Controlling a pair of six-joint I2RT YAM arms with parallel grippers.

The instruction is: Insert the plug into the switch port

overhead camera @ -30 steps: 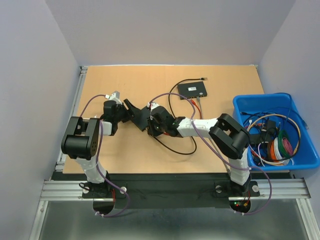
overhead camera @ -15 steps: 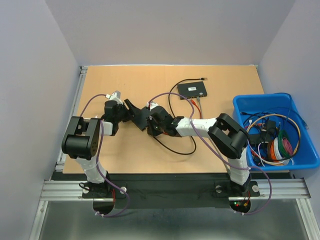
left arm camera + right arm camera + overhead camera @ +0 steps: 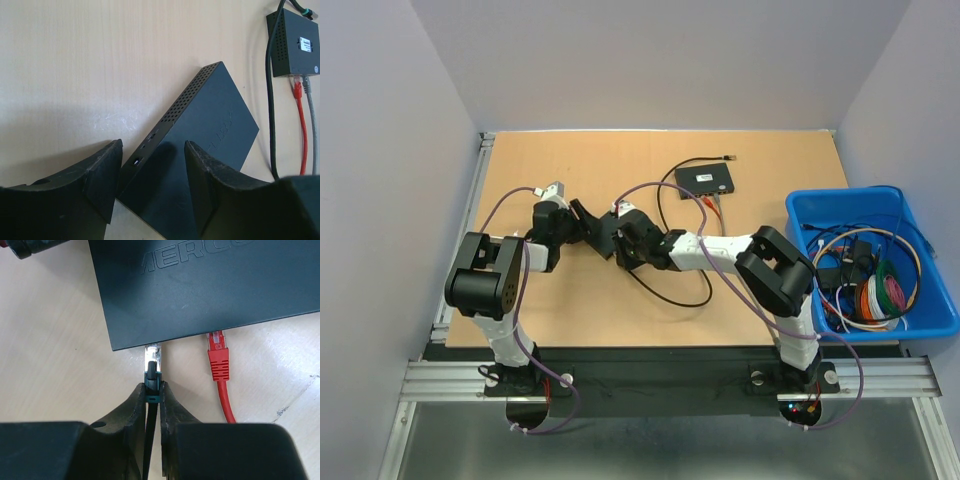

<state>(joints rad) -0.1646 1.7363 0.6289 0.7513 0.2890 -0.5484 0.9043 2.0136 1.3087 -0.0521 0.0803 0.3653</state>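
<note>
left wrist view showed me the table (image 3: 75, 60) carrying the black switch (image 3: 205, 135), 1 corner between the spread fingers of the left gripper (image 3: 152, 152). my right gripper (image 3: 152, 390) was clamped on the plug (image 3: 153, 357), its tip meeting the switch's edge beside 1 red cable (image 3: 218, 362).
</note>
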